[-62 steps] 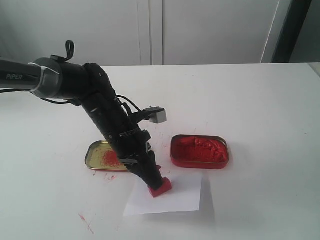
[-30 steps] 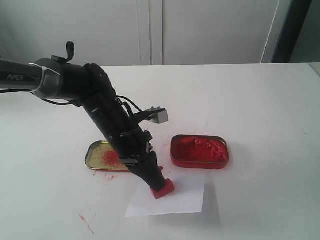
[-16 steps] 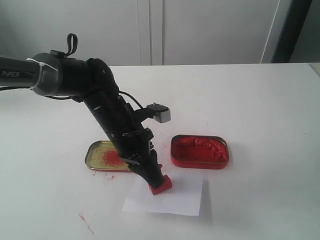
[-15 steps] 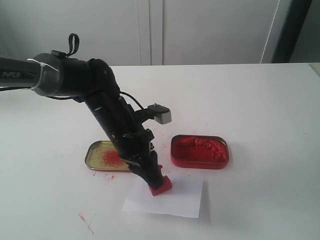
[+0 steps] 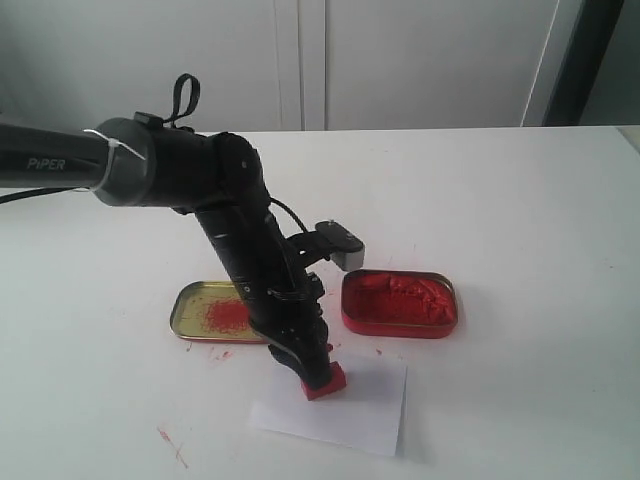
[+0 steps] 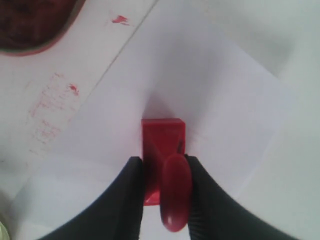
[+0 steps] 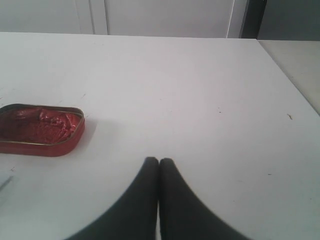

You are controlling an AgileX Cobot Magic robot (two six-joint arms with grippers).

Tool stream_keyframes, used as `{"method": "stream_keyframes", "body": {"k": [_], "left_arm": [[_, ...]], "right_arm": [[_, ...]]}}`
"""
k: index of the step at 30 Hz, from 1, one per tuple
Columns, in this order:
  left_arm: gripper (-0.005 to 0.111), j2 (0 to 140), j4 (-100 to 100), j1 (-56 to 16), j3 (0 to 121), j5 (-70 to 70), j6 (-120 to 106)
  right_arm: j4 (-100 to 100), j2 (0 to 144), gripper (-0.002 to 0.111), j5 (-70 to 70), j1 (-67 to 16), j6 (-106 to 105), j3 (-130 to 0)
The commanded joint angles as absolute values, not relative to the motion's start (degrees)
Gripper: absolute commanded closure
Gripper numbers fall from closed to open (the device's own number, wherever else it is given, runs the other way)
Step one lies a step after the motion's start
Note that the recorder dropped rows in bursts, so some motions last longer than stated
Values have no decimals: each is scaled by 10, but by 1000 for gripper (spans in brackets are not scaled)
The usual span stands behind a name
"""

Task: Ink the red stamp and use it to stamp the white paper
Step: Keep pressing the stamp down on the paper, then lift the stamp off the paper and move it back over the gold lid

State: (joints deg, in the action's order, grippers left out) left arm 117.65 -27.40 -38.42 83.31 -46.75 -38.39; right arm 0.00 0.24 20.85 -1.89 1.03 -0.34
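Observation:
The red stamp (image 5: pixel 322 380) stands with its square base down on the white paper (image 5: pixel 365 410), near the sheet's upper left part. My left gripper (image 5: pixel 310 360) is shut on its knobbed handle. In the left wrist view both black fingers (image 6: pixel 127 192) pinch the red stamp (image 6: pixel 164 150) from either side over the white paper (image 6: pixel 215 100). No imprint shows on the sheet; the spot under the base is hidden. My right gripper (image 7: pixel 159 162) is shut and holds nothing, hovering over bare table; it does not appear in the exterior view.
A red tin of ink paste (image 5: pixel 399 303) lies just beyond the paper to the right, also the red tin (image 7: pixel 40 129) in the right wrist view. A gold lid smeared red (image 5: pixel 212 311) lies left of it. Red smudges (image 5: pixel 170 445) mark the table.
The left arm has swung rightward and rotated while keeping the stamp on the paper. The sheet has turned slightly, its near edge now slanting down to the right.

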Motion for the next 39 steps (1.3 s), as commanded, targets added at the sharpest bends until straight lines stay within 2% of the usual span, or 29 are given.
{"method": "stream_keyframes", "body": {"k": [1, 24, 39], "left_arm": [[107, 1166, -259, -401, 834, -476, -369], [107, 1127, -118, -436, 834, -441, -279], [107, 1108, -112, -447, 834, -432, -267]], "right_arm": [[0, 0, 108, 199, -18, 13, 0], [0, 0, 108, 199, -18, 13, 0], [0, 0, 108, 199, -18, 13, 0]]}}
